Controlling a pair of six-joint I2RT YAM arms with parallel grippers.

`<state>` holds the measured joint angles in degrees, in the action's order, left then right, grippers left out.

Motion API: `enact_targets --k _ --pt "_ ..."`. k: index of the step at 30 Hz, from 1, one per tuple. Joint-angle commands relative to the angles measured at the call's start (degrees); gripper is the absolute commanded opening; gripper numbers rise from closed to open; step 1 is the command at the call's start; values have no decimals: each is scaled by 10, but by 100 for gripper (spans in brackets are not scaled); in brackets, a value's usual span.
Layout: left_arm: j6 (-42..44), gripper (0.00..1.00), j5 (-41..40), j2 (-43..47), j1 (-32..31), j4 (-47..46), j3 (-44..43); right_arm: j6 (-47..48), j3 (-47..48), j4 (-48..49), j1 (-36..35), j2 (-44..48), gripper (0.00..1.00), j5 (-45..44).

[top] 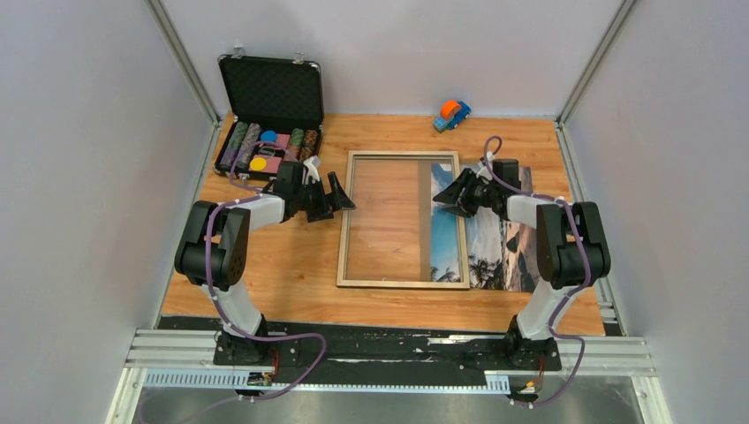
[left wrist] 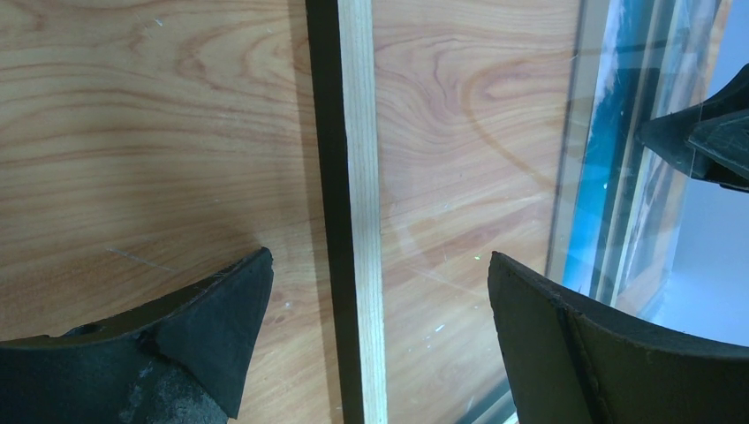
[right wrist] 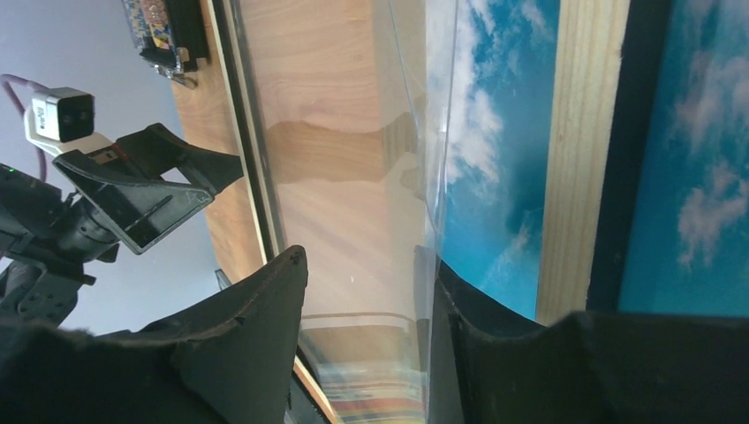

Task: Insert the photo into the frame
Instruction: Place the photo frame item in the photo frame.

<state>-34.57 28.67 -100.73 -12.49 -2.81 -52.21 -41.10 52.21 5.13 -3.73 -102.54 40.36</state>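
On desk [top: 291, 283]: frame [top: 346, 221], photo [top: 495, 247] half under its right rail. Left fingers [left wrist: 212, 318] spread wide, right fingers [right wrist: 247, 327] parted, empty. Best slide photo leftward, edges square.

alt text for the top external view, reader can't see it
A pale wooden frame lies flat mid-table, its right side overlapping a beach photo. The open left hand is at its left edge, the right hand at its right. An open chip case and toy car sit behind.
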Motion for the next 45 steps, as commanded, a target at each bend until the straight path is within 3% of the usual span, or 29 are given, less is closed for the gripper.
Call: enact_targets --k 1,12,45 --pt "6 100 4 4 3 9 -11 41 33 -33 -12 27 48 -30" --pt "5 100 5 6 3 9 -11 83 60 -94 -29 31 50 -69" --pt "6 100 5 9 3 10 -11 124 67 -138 -29 65 51 -115"
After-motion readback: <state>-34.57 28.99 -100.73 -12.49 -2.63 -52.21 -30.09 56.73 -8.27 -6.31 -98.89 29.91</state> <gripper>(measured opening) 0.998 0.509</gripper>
